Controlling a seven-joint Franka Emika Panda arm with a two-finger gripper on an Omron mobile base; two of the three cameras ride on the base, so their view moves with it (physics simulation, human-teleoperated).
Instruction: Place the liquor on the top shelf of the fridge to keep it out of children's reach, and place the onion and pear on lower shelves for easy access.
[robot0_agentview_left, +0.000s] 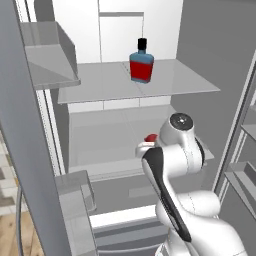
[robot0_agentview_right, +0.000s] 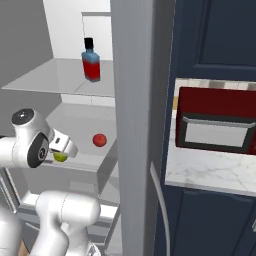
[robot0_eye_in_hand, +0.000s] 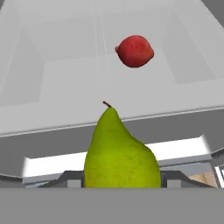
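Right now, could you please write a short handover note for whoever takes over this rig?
Gripper: shut on the yellow-green pear, carried at the front edge of the fridge's lower shelf, not yet set down.
Squat blue liquor bottle with red label and black cap: standing upright on the pale grey top shelf. Done.
Small red onion: resting on the lower shelf, apart from the pear. Done.
Grey fridge: door open.
Left: move the pear in over the lower shelf, put it down clear of the onion, open the jaws and draw the arm out.
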